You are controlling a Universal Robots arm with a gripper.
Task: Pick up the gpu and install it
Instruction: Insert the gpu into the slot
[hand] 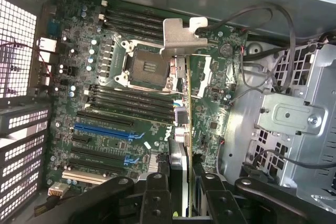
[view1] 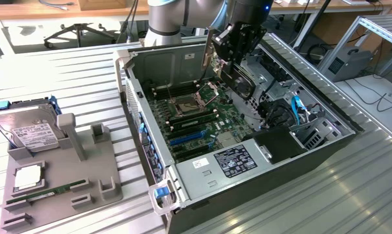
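Wrist view: end effector [hand: 182,184] is clenched on the gpu [hand: 182,93], which I see held on edge above the motherboard [hand: 121,103] inside the open case [view1: 274,190]. Its long axis runs crosswise to the blue slots [hand: 107,131] (silver bracket [hand: 181,35] leading, beside the CPU socket [hand: 147,66]). Cables [hand: 252,72] and the drive cage [hand: 291,116] crowd one side.

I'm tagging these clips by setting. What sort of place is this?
Most likely a robotics lab or test workshop: an open computer case sits on a slatted metal table, a grey fixture holds a hard drive beside it, and an office chair and desks stand behind.
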